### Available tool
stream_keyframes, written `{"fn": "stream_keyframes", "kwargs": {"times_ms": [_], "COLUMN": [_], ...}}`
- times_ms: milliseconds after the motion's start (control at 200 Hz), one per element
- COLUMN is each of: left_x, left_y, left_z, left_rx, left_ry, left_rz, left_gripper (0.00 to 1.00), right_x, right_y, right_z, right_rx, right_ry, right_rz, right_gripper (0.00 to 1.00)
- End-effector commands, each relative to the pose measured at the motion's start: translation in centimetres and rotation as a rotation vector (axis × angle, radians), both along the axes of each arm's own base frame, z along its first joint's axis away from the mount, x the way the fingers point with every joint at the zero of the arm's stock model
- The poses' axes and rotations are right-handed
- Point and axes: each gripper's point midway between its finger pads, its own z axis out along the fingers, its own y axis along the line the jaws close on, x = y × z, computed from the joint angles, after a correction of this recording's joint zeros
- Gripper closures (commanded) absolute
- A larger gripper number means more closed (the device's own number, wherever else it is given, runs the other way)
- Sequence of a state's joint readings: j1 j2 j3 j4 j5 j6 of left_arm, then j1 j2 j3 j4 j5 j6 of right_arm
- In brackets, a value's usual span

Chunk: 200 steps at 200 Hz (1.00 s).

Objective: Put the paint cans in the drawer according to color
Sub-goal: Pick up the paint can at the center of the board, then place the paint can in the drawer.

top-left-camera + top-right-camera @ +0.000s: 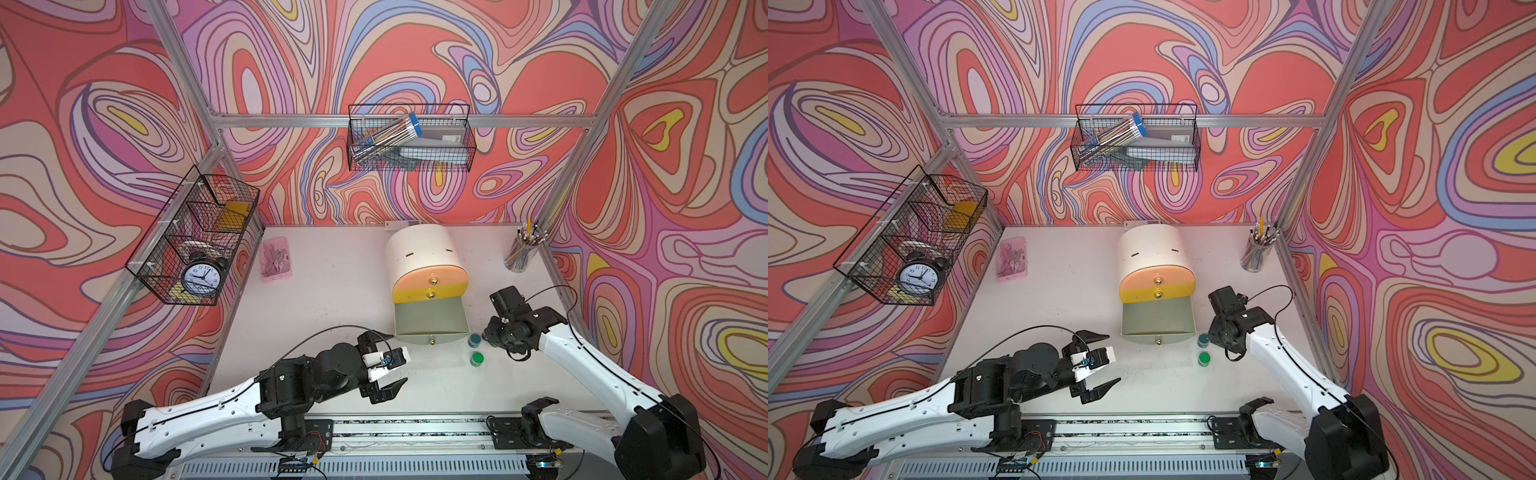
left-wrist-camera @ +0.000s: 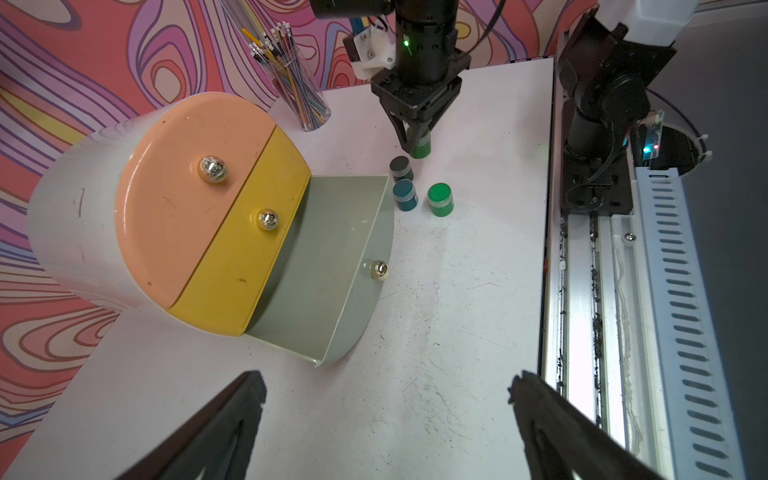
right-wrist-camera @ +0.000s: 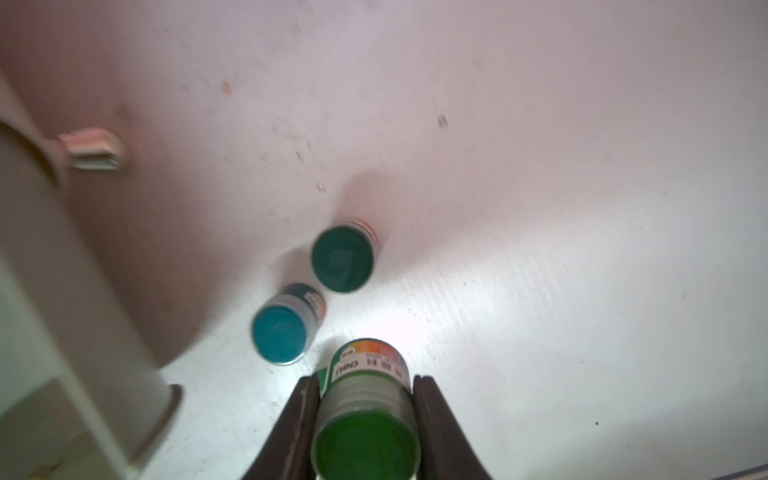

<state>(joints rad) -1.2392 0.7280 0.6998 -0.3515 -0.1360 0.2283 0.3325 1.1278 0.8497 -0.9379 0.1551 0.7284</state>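
Note:
The drawer (image 1: pixel 419 253) is a cream chest whose peach and yellow fronts are closed. Its grey-green bottom drawer (image 1: pixel 430 320) (image 2: pixel 332 249) is pulled out, and its floor shows bare. My right gripper (image 3: pixel 365 380) (image 2: pixel 413 143) is shut on a green-lidded paint can (image 3: pixel 365 432) (image 2: pixel 422 149) right of the open drawer. Three more paint cans stand beside it: a dark-lidded one (image 2: pixel 401 167), a teal one (image 2: pixel 405 194) (image 1: pixel 474 340) and a bright green one (image 2: pixel 440 199) (image 1: pixel 477 358). My left gripper (image 1: pixel 400 357) (image 2: pixel 386 380) hangs open and empty over the bare table before the drawer.
A clear cup of pencils (image 1: pixel 521 251) stands at the back right and a pink box (image 1: pixel 276 259) at the back left. Black wire baskets hang on the left wall (image 1: pixel 195 245) and the back wall (image 1: pixel 409 139). A metal rail (image 1: pixel 415 432) runs along the front edge.

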Motion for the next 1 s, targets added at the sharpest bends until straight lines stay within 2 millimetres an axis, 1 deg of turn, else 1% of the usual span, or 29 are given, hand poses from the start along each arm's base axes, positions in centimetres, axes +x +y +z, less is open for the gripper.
{"fn": "stream_keyframes", "kwargs": {"times_ms": [0, 90, 125, 180, 230, 240, 270, 315, 371, 426, 546, 681, 756, 796, 826, 886, 911, 996], "left_x": [0.2, 0.1, 0.1, 0.2, 0.4, 0.5, 0.6, 0.8, 1.0, 1.1, 1.1, 1.1, 1.1, 1.1, 1.0, 0.9, 0.9, 0.8], "left_y": [0.0, -0.1, -0.1, 0.1, 0.4, 0.3, 0.3, 0.4, 0.6, 0.6, 0.4, 0.3, 0.3, 0.3, 0.3, 0.3, 0.3, 0.2], "left_z": [0.7, 1.2, 1.4, 1.3, 1.1, 1.7, 1.8, 1.6, 1.6, 1.5, 1.2, 0.8, 0.7, 0.7, 0.7, 0.7, 0.7, 0.7], "left_rx": [-0.031, -0.056, -0.068, -0.071, -0.066, -0.090, -0.095, -0.089, -0.081, -0.075, -0.063, -0.047, -0.043, -0.044, -0.046, -0.046, -0.048, -0.047], "left_ry": [-0.021, -0.036, -0.046, -0.062, -0.070, -0.079, -0.086, -0.092, -0.098, -0.102, -0.097, -0.092, -0.089, -0.088, -0.089, -0.086, -0.085, -0.083], "left_rz": [0.008, -0.003, -0.003, 0.003, 0.016, 0.019, 0.027, 0.034, 0.047, 0.053, 0.049, 0.047, 0.043, 0.043, 0.041, 0.036, 0.035, 0.029], "left_gripper": [0.01, 0.01, 0.01, 0.01, 0.01, 0.01, 0.01, 0.01, 0.01, 0.01, 0.01, 0.01, 0.01, 0.01, 0.01, 0.01, 0.01, 0.01], "right_x": [0.7, 2.4, 3.0, 3.7, 4.2, 4.3, 4.4, 4.5, 4.6, 4.5, 4.7, 4.7, 4.6, 4.6, 4.5, 4.3, 4.1, 3.5], "right_y": [1.2, 4.6, 6.1, 8.5, 10.3, 10.6, 11.5, 12.4, 13.0, 13.3, 13.5, 13.3, 13.0, 12.7, 12.4, 11.4, 10.9, 8.8], "right_z": [3.4, 6.5, 7.4, 7.9, 7.7, 7.6, 7.1, 6.1, 4.7, 3.2, 1.2, -0.3, -0.5, -0.2, 0.1, 0.7, 0.8, 0.6], "right_rx": [-0.007, 0.022, 0.039, 0.071, 0.097, 0.102, 0.113, 0.130, 0.138, 0.149, 0.140, 0.105, 0.090, 0.078, 0.066, 0.029, 0.012, -0.052], "right_ry": [-0.035, -0.102, -0.124, -0.141, -0.145, -0.147, -0.145, -0.139, -0.129, -0.116, -0.106, -0.082, -0.079, -0.083, -0.090, -0.102, -0.099, -0.080], "right_rz": [0.061, 0.139, 0.168, 0.203, 0.225, 0.227, 0.236, 0.244, 0.242, 0.234, 0.229, 0.237, 0.239, 0.238, 0.235, 0.225, 0.222, 0.194], "right_gripper": [0.81, 0.81, 0.80, 0.80, 0.79, 0.79, 0.79, 0.79, 0.79, 0.79, 0.75, 0.63, 0.59, 0.56, 0.52, 0.42, 0.39, 0.38]}}
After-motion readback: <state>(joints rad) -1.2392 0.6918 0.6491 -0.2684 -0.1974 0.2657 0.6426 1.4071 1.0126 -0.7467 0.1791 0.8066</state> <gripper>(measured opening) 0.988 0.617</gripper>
